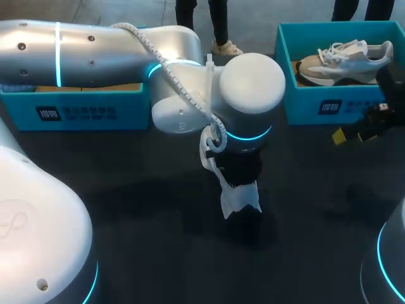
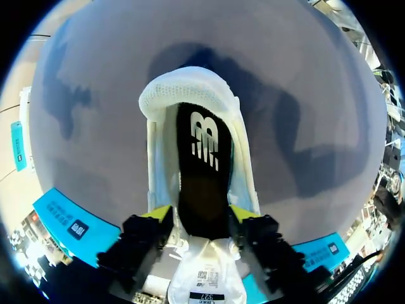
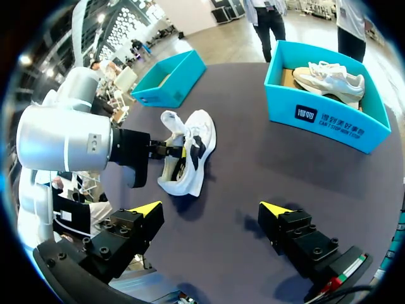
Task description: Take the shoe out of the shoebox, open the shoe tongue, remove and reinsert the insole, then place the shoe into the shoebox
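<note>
A white shoe [image 1: 239, 201] lies on the dark table, mid-table, under my left arm's wrist. In the left wrist view the shoe [image 2: 190, 88] shows its opening, with a black insole [image 2: 204, 164] lying inside and the tongue [image 2: 205, 278] folded back toward the camera. My left gripper [image 2: 202, 215] stands open over that opening, one yellow tip at each side of the insole's near end. From the right wrist view the same gripper [image 3: 166, 151] is at the shoe [image 3: 190, 155]. My right gripper [image 3: 209, 209] hangs open and empty, well short of the shoe, at the table's right [image 1: 351, 132].
A blue shoebox [image 1: 342, 107] at the back right holds a second white and beige shoe [image 1: 345, 60]; the right wrist view shows that box [image 3: 329, 117] too. Another blue box [image 1: 82, 111] stands at the back left, partly behind my left arm.
</note>
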### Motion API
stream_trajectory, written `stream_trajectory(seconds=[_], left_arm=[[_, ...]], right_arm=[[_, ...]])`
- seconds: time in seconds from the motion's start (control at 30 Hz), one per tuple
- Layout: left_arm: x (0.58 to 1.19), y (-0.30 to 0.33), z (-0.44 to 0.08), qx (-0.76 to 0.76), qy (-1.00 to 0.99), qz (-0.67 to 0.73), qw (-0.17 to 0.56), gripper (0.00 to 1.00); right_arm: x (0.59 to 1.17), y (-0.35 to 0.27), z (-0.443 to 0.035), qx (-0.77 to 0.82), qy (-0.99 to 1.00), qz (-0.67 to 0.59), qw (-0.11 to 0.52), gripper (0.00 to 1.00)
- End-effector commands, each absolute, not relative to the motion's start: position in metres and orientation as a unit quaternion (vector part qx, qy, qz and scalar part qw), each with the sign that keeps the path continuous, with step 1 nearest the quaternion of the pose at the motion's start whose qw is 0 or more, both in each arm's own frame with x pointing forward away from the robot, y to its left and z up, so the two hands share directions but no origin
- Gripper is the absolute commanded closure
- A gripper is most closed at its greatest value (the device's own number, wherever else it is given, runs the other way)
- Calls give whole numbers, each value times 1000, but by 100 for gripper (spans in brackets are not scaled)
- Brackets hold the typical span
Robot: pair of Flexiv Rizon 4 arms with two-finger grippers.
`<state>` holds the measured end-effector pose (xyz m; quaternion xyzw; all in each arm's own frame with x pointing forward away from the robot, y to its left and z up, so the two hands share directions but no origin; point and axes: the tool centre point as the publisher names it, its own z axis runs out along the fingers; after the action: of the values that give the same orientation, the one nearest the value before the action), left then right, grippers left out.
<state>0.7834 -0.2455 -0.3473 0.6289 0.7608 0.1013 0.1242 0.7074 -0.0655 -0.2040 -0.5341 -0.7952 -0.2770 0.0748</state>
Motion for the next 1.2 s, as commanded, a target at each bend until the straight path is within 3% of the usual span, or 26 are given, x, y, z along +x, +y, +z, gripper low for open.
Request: stream_trajectory(seconds=[0.03, 0.47, 1.2], left_arm=[[783, -242, -345, 631, 760, 97, 122, 0], [787, -235, -346, 631, 763, 91, 108, 0], [803, -231, -305, 654, 744, 74, 116, 0]], right_arm=[[706, -65, -204, -535, -795, -277, 74, 0], [706, -65, -204, -535, -795, -277, 74, 0], [706, -65, -204, -535, -795, -277, 74, 0]])
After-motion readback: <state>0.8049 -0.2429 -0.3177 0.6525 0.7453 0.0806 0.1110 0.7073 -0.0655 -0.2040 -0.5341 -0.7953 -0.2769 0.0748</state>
